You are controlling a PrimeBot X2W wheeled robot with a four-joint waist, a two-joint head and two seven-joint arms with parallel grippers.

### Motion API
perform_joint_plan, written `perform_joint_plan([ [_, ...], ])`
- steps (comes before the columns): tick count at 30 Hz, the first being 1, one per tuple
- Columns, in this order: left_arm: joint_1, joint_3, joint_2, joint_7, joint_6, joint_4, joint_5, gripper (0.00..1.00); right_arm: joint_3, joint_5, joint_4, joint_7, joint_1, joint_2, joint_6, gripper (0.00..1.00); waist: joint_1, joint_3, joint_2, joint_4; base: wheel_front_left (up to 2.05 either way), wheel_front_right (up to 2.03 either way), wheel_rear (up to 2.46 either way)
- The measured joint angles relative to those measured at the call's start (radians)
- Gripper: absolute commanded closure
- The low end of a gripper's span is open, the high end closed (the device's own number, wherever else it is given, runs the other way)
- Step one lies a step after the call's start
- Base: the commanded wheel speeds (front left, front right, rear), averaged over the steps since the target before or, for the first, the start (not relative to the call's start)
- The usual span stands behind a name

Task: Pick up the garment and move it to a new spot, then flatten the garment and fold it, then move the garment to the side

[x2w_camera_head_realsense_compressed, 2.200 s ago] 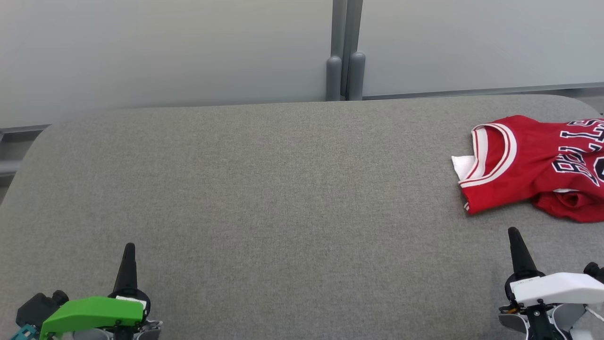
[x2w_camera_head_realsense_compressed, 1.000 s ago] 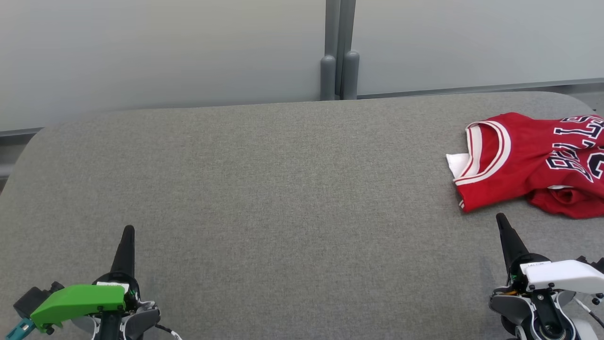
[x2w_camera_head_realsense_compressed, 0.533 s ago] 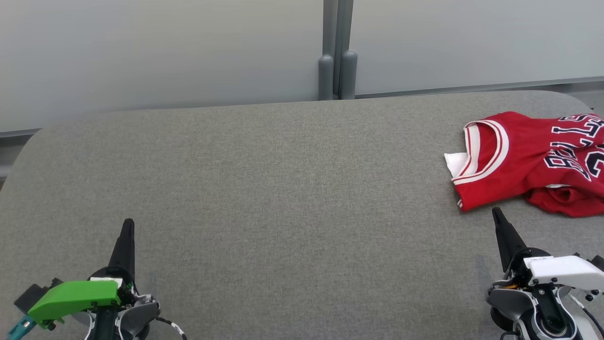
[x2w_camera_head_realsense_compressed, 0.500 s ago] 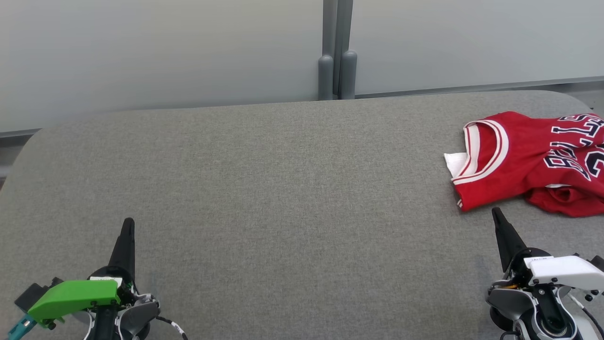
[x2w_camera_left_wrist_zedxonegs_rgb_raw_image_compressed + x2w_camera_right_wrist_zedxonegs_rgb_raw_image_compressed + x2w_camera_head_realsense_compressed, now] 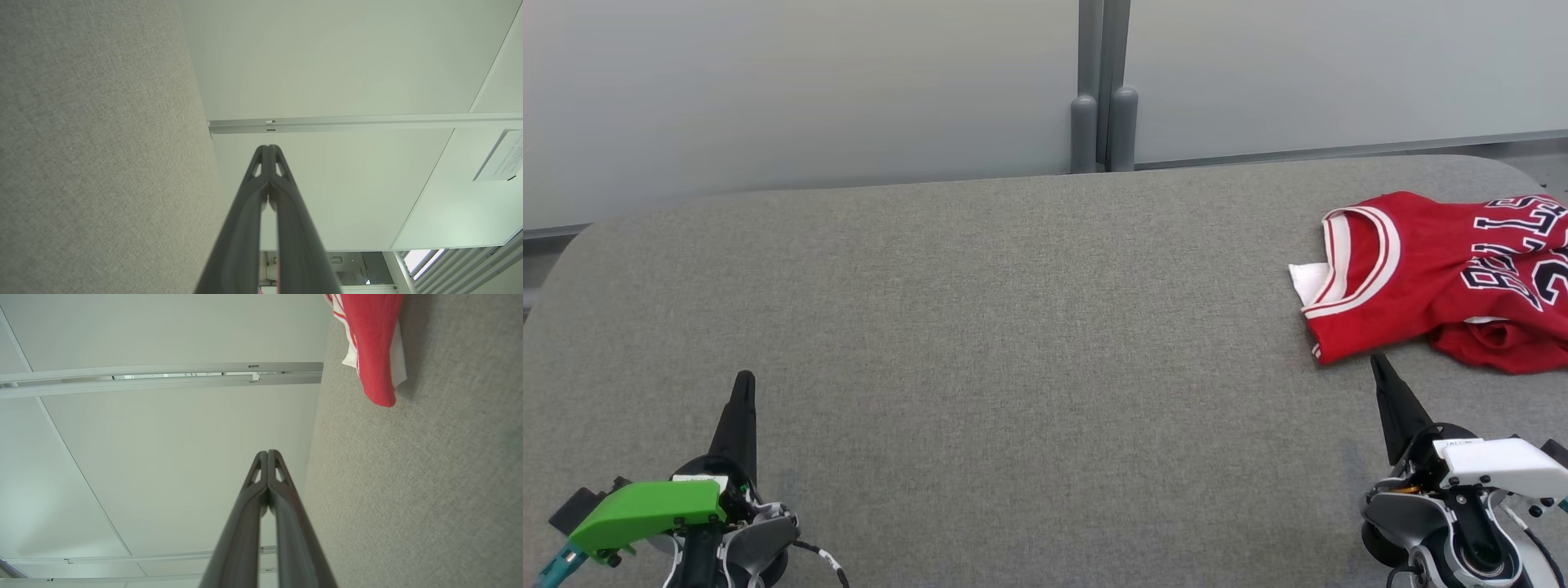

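Observation:
The garment (image 5: 1445, 278) is a red basketball jersey with white trim and dark lettering. It lies crumpled at the far right of the grey table (image 5: 1013, 327), running off the head view's right edge. My right gripper (image 5: 1377, 364) is shut and empty, its tip just short of the jersey's near hem. In the right wrist view the garment (image 5: 374, 347) hangs at the top right, beyond that shut gripper (image 5: 268, 452). My left gripper (image 5: 743, 380) is shut and empty at the lower left, far from the jersey. The left wrist view has its fingertips (image 5: 268, 148) pressed together.
Pale partition panels with a grey upright post (image 5: 1101, 90) stand behind the table's far edge. The table has rounded corners, its left edge (image 5: 547, 278) near my left arm. A wide stretch of grey cloth lies between the two grippers.
Both grippers have crept forward over the table, the right one now just short of the jersey's near hem. The head camera has shifted slightly, sliding the scene left. The jersey has stayed put.

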Motion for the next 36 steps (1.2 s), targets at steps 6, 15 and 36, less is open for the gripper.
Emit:
perform_joint_plan([
  [6, 0.000, 0.000, 0.000, 0.000, 0.000, 0.000, 0.000, 1.00, 0.000, 0.000, 0.000, 0.000, 0.000, 0.000, 0.000, 1.00, 0.0000, 0.000, 0.0000, 0.000, 0.00, 0.00, 0.00],
  [15, -0.001, 0.000, 0.000, 0.000, 0.000, 0.000, 0.000, 1.00, 0.000, 0.000, 0.000, 0.000, 0.000, 0.000, 0.000, 1.00, 0.0000, 0.000, 0.0000, 0.000, 0.00, 0.00, 0.00],
  [36, -0.002, 0.000, 0.000, 0.000, 0.000, 0.000, 0.000, 1.00, 0.000, 0.000, 0.000, 0.000, 0.000, 0.000, 0.000, 1.00, 0.0000, 0.000, 0.0000, 0.000, 0.00, 0.00, 0.00],
])
